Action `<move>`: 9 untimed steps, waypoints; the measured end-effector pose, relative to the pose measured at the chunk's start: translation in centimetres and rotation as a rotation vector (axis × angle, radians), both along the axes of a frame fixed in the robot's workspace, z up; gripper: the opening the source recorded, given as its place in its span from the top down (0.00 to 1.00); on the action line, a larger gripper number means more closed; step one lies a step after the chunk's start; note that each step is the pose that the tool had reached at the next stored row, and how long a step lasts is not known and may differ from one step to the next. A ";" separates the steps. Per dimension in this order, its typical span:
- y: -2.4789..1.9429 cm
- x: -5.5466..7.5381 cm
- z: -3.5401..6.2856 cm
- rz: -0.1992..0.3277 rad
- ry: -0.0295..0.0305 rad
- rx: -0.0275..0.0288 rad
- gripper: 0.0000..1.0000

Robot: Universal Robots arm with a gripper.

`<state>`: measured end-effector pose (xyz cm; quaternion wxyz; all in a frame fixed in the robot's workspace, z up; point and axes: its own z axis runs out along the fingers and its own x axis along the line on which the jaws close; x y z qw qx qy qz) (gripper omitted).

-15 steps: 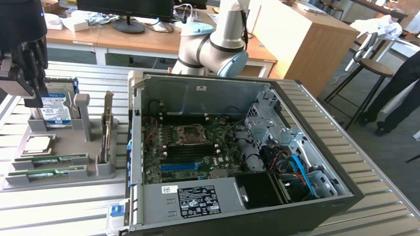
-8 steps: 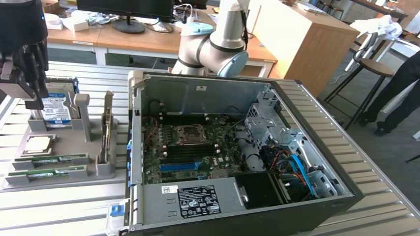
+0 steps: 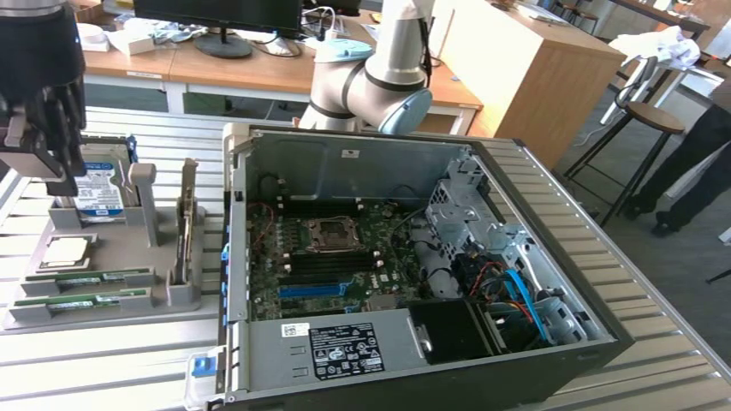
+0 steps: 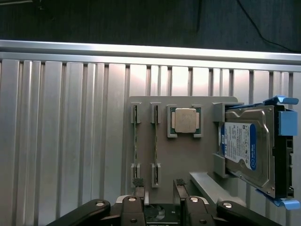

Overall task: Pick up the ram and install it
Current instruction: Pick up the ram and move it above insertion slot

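The gripper [image 4: 159, 183] hung with fingers apart, holding nothing, over the grey tray [image 3: 183, 295] at the exterior view's left. In it I counted two sticks, the upper ram [image 3: 98, 277] and the lower ram [image 3: 86, 301], one processor [image 3: 67, 250] and one hard drive [image 3: 105, 193]. Bare table [image 3: 103, 360] lay open along the tray's near edge, with the computer case [image 3: 342, 167] just beside

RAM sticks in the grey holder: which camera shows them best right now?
The exterior view: both RAM sticks sit side by side in the grey holder, with their green faces and white labels visible. The wrist view shows them edge-on, as thin strips.
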<state>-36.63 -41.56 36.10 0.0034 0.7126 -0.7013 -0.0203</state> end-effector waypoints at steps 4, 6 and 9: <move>0.00 0.0 -0.35 0.000 -0.0001 0.0001 0.63; 0.00 0.0 -0.49 0.000 0.0000 0.0000 0.63; 0.00 0.0 -0.72 0.000 0.0000 0.0000 0.63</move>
